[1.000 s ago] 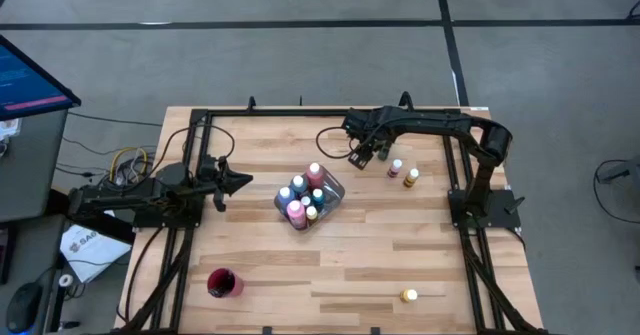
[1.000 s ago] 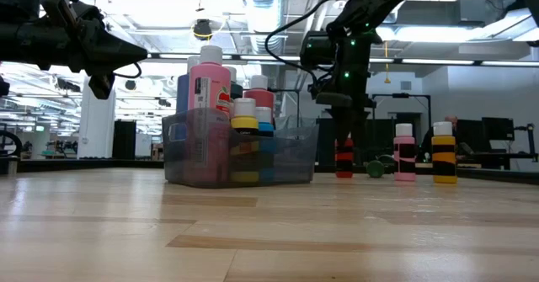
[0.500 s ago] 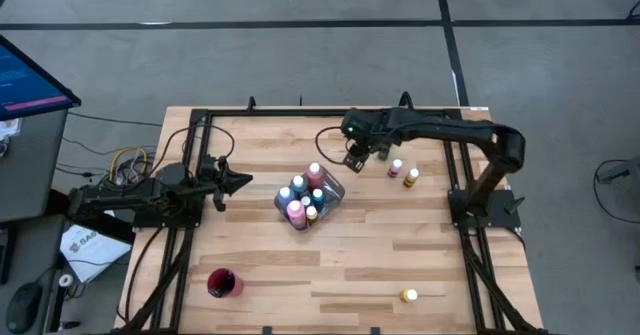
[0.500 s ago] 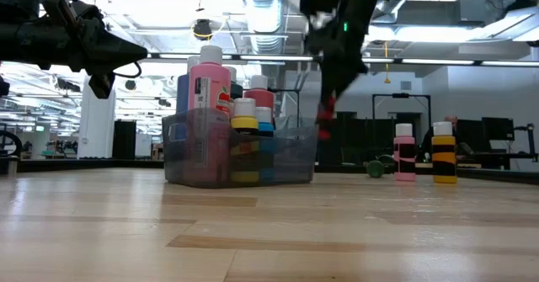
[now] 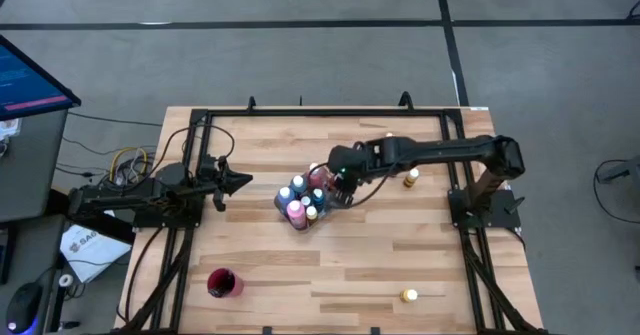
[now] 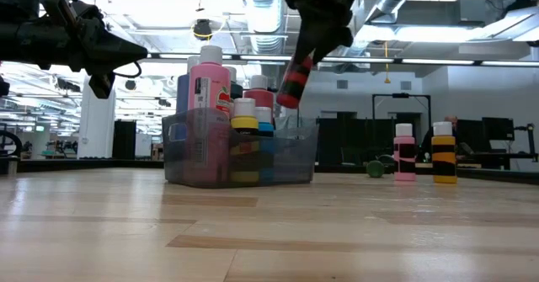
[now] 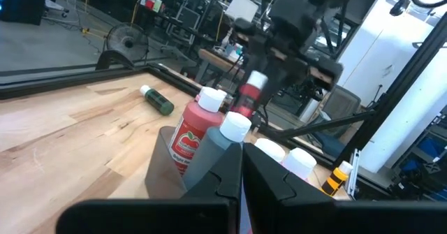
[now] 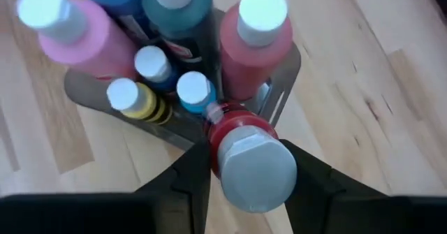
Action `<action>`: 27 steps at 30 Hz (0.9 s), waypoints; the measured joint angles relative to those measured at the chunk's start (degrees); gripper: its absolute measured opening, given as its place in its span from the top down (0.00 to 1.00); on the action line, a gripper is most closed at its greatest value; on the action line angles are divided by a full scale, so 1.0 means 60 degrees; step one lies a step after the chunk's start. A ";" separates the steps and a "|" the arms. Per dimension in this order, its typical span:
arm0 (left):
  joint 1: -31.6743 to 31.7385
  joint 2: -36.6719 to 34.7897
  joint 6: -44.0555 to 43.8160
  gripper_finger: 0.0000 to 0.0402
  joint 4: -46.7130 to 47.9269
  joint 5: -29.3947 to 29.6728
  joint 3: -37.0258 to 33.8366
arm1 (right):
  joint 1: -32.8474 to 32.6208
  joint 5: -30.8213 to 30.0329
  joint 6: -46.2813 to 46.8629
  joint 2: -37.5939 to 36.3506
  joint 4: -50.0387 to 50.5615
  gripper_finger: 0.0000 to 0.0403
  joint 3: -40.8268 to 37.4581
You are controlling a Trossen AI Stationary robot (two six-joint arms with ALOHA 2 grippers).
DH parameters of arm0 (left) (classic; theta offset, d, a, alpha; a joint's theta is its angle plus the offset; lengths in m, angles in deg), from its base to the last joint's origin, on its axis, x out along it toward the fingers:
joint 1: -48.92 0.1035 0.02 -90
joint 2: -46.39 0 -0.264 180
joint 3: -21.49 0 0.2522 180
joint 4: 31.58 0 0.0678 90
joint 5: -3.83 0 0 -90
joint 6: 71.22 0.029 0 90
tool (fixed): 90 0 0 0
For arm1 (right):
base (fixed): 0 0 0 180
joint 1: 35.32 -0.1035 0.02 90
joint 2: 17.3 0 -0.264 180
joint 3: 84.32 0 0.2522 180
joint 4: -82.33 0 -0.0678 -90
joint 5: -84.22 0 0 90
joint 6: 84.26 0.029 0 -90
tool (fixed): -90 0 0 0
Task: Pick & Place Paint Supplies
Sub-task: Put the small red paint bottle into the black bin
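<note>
Clearly the right gripper [image 8: 244, 165] pinches a red paint bottle [image 6: 292, 82], tilted, near the frame's centre in the high view, above the clear bin [image 5: 333, 197] of bottles, positioned for dropping in. At left, the left gripper [image 5: 238, 182] waits, pressed together.

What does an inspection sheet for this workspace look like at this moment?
Surface: wooden table, bare planks over most of it.
Job's things: clear bin holding several paint bottles; red bottle held tilted above the bin; pink bottle and yellow bottle standing apart; one more yellow bottle near the front edge; green bottle lying down.
Clutter: red cup.
Grippers: right claw shut on red bottle over the bin; left claw shut, waiting at the left.
Cables: bundle off the left edge.
Surroundings: monitor, workshop behind.
</note>
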 joint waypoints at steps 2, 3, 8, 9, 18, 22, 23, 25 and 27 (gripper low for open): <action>0.0000 0.0000 0.0000 0.99 -0.0004 -0.0002 0.0000 | -0.0078 -0.0017 0.0019 0.0236 -0.0016 0.68 0.0017; 0.0000 0.0000 0.0000 0.99 -0.0007 0.0000 0.0000 | -0.0114 -0.0016 0.0025 0.0387 -0.0028 0.68 0.0017; -0.0004 0.0000 0.0000 0.99 -0.0054 0.0000 0.0000 | -0.0084 -0.0029 -0.0051 0.1035 -0.0014 0.68 0.0004; 0.0000 0.0000 0.0000 0.99 -0.0061 0.0000 0.0000 | -0.0054 -0.0034 -0.0130 0.1153 -0.0048 0.68 0.0006; 0.0000 0.0000 0.0000 0.99 -0.0088 0.0000 0.0000 | 0.0134 -0.0064 -0.0401 0.1877 -0.0654 0.68 0.0010; -0.0001 0.0000 0.0000 0.99 -0.0111 0.0000 0.0000 | 0.0136 -0.0029 -0.0571 0.2237 -0.0646 0.68 0.0010; -0.0002 0.0000 0.0000 0.99 -0.0123 0.0000 0.0000 | 0.0137 -0.0031 -0.0583 0.2321 -0.0676 0.68 0.0010; 0.0000 0.0000 0.0000 0.99 -0.0135 0.0000 0.0000 | 0.0145 -0.0030 -0.0713 0.2351 -0.0658 0.68 -0.0009; 0.0000 0.0000 0.0000 0.99 -0.0142 0.0000 0.0000 | 0.0161 -0.0084 -0.0729 0.2319 -0.0867 0.68 -0.0002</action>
